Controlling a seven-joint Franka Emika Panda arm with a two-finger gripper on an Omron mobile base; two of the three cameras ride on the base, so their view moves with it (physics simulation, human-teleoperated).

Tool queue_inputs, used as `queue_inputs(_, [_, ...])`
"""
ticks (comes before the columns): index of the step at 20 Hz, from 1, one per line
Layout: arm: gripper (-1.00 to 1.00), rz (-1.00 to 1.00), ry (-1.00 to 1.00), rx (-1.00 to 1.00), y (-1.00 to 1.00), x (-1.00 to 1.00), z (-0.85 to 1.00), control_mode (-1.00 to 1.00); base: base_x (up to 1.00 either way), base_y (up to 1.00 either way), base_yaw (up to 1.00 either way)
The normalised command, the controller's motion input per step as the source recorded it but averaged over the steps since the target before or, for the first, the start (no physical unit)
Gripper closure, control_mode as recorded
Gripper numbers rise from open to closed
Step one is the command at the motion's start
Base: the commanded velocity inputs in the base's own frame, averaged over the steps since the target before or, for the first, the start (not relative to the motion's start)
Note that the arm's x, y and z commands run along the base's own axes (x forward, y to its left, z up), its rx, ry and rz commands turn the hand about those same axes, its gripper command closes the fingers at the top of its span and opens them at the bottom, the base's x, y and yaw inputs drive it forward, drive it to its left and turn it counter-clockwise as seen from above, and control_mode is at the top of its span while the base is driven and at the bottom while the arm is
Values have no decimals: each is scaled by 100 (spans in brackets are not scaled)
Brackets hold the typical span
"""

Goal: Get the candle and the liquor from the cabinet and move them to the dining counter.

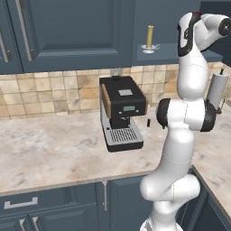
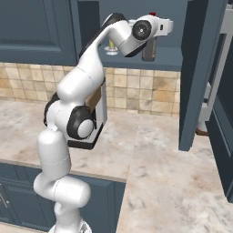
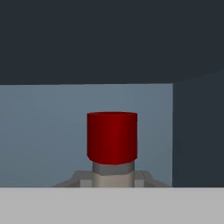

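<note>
Closest to the hand camera, the liquor is seen as a red cap over a pale grey neck, centred low in the frame against the dark blue inside of the cabinet. From the left base camera, the candle is found on the cabinet shelf, a slim yellow stick upright in a small silvery holder with a loop handle, left of the raised arm. Below it, a coffee machine is set on the tile-backed counter. From the right base camera, the gripper is reached into the open cabinet at the bottle's neck, and the dark grey-brown body hangs directly beneath it. The jaws are closed on the liquor.
</note>
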Motion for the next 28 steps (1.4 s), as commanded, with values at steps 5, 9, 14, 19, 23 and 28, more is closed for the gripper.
queue_inputs(5, [100,0,0,0,0,0,0,-100,0,0,0])
queue_inputs(9, [100,0,0,0,0,-3,0,-100,0,0,0])
queue_inputs(14, [100,0,0,0,0,-10,0,-100,0,0,0])
queue_inputs(19, [100,0,-2,0,11,-19,-1,-100,0,0,0])
queue_inputs(23, [100,0,-5,0,18,-31,-2,-100,0,0,0])
queue_inputs(28, [100,0,-8,0,18,-63,0,-100,0,0,0])
